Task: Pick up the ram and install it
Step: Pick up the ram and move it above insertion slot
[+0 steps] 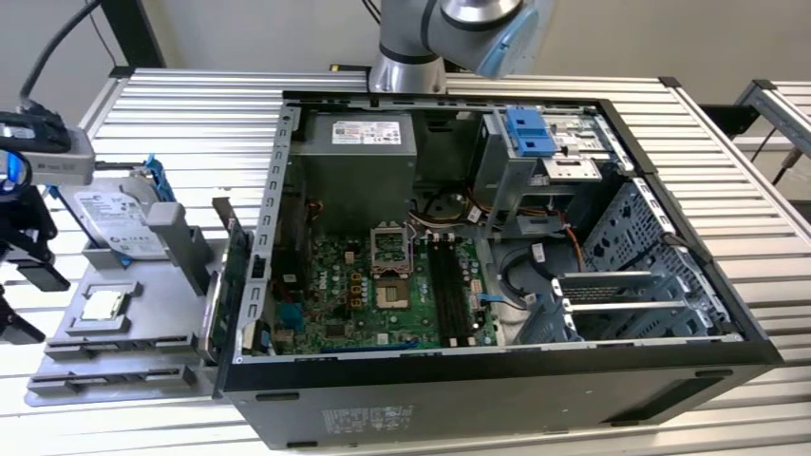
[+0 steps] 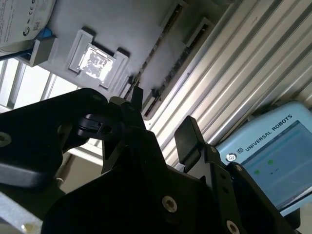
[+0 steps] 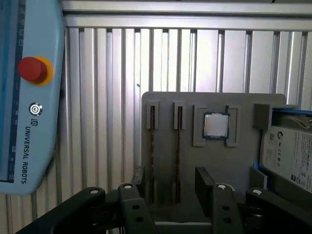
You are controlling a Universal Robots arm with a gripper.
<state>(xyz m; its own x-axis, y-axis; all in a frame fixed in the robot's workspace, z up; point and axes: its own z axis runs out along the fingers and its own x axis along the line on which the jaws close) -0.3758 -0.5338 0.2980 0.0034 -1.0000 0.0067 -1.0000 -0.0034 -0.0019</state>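
the job is at its very start, by my reading: nothing is lifted and nothing is seated.

the black two-fingered gripper point(image 3: 170, 179) hangs over the flat grey parts tray point(image 3: 214, 105), its jaws spread wide with nothing between them. in the first wrist view the long, thin, dark ram stick point(image 3: 179, 146) stands on edge in a narrow slot of that tray. a second dark strip of the same look sits in the neighbouring slot point(image 3: 152, 146). both slots fall between the two fingers in the picture, and i cannot tell which strip the gripper is lined up on, nor how far above them it is.

just beside the slots, in its own square recess, lies the small square silver processor chip point(image 3: 214, 125). beyond it is the silver hard drive in blue brackets point(image 3: 288, 153). neither is touched.

in the exterior view the tray point(image 1: 127, 328) sits on the ribbed aluminium table point(image 1: 190, 104), just to the exterior view's left of the open black computer case point(image 1: 507, 399). inside the case, the green motherboard point(image 1: 336, 294) shows its long black memory slots point(image 1: 446, 280), which look empty.

so the whole task is left: the grasp, the lift, the carry into the case, and the seating of the stick.
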